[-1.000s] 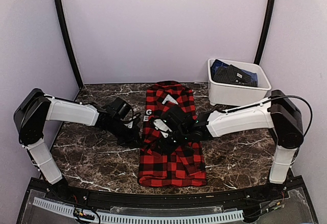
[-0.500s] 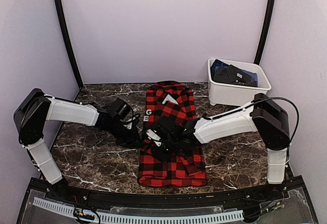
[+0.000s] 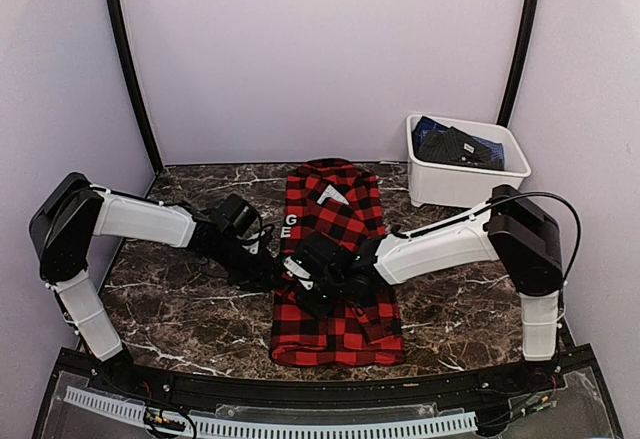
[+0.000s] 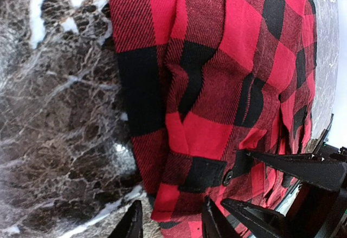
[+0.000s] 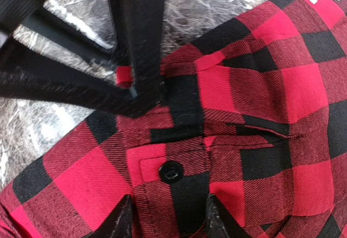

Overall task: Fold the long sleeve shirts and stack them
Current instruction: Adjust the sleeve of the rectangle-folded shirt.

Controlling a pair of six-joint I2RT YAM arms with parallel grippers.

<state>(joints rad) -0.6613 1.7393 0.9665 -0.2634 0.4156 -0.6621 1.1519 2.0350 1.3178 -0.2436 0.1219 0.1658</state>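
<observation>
the red-and-black checked shirt point(image 3: 335, 221) lies folded in a long narrow shape in the middle of the dark marble surface point(image 3: 170, 311), with the collar at the far end and the hem near the arm bases, and a white tub point(image 3: 470, 181) with dark cloth point(image 3: 455, 146) inside stands well apart at the far right. the two tools are close together at the left edge of the shirt, about halfway along it. the left tool point(image 4: 171, 223) is spread, one finger over the marble and the other over the cloth edge, and the right tool point(image 5: 167, 219) is spread too, low over a fold of cloth that carries a black button point(image 5: 171, 171)
</observation>
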